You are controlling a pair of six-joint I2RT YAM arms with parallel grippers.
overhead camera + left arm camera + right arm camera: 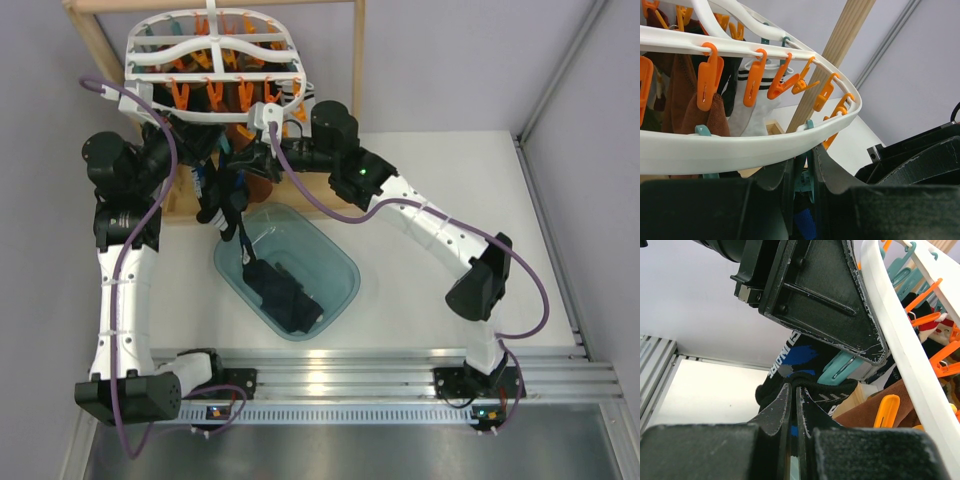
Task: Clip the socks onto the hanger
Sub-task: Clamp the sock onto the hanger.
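Sock [812, 385] pinched in right jaws: right wrist view and top view.

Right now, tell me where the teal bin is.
In the top view the teal bin sits at the middle of the table, just near-side of the hanger, with dark socks lying in it.

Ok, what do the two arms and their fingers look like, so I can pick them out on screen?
The left arm and the right arm are alike: white links, bulky black joint housings, a purple cable running along each. The right arm has a small green light. The fingers are flat matte-black blades with scuffed pale edges.
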